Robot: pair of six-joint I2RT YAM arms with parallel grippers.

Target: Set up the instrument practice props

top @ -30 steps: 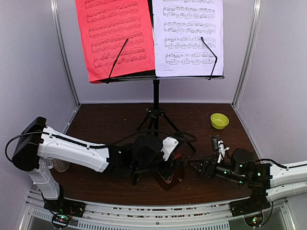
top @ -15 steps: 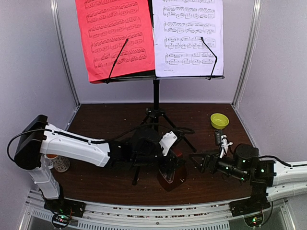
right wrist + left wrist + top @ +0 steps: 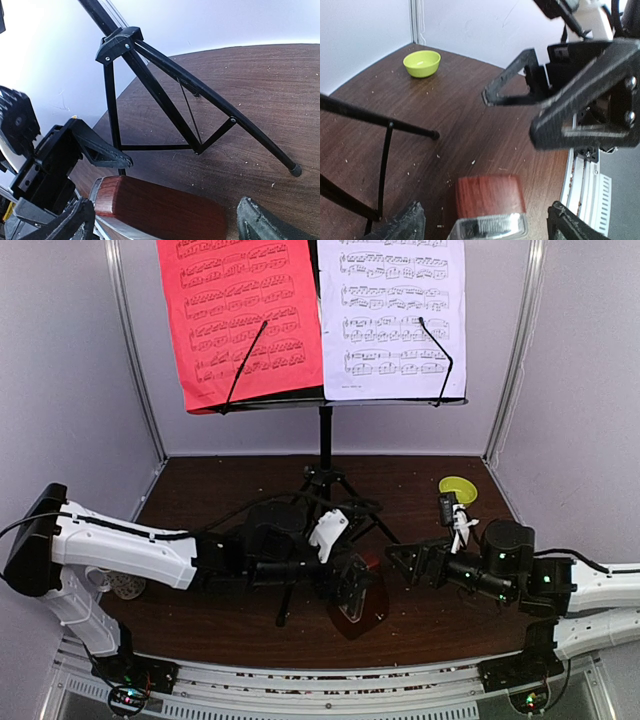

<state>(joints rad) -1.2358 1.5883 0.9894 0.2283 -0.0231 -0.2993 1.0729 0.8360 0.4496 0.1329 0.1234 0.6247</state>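
Widely spread, jaws of the left gripper [image 3: 487, 226] flank the metronome [image 3: 489, 194]; the right gripper [image 3: 165, 220], just beside it, gapes too.

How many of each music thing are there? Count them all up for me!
Music stand: 1
Music sheets: 2 (red sheet, white sheet)
Metronome: 1
Total: 4
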